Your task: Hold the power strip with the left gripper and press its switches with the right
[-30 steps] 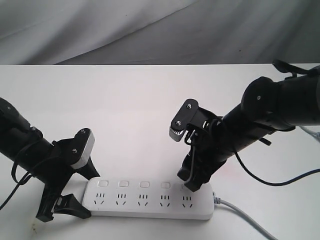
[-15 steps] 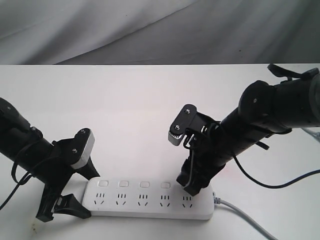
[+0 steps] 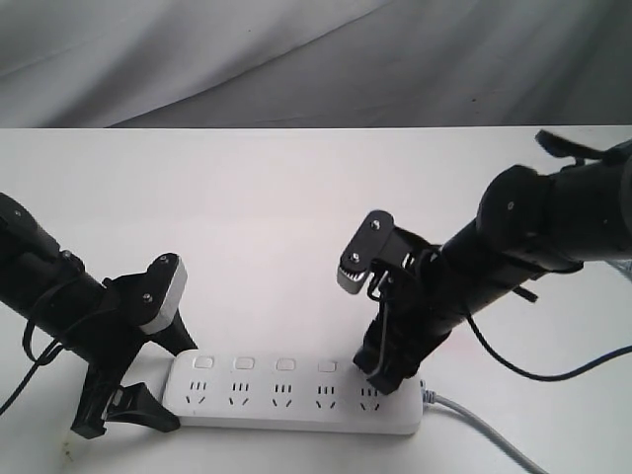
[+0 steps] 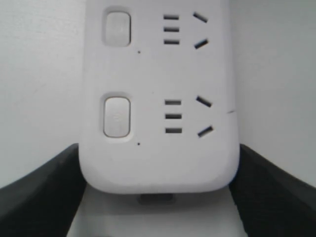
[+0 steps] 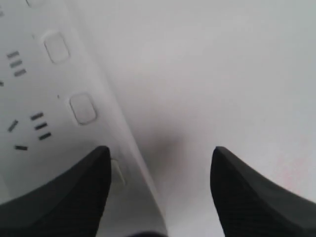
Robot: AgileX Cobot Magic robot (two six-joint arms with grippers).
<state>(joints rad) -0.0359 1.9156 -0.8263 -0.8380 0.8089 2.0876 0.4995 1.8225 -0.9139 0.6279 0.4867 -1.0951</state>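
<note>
The power strip is lying flat on the white surface, with its long axis running side to side and its cord trailing off the right end. The left hand is clamping the opposite end, with its fingers pressing on both long edges. The right hand is hanging over the cord end, moderately spread and gripping nothing. One of its fingers is covering the last of the switches, and the other is hovering over bare surface. Can't tell if it's actually pressing. My guess is the other four buttons are lining up toward the left hand, so the right is going to be working along the strip's length.
</note>
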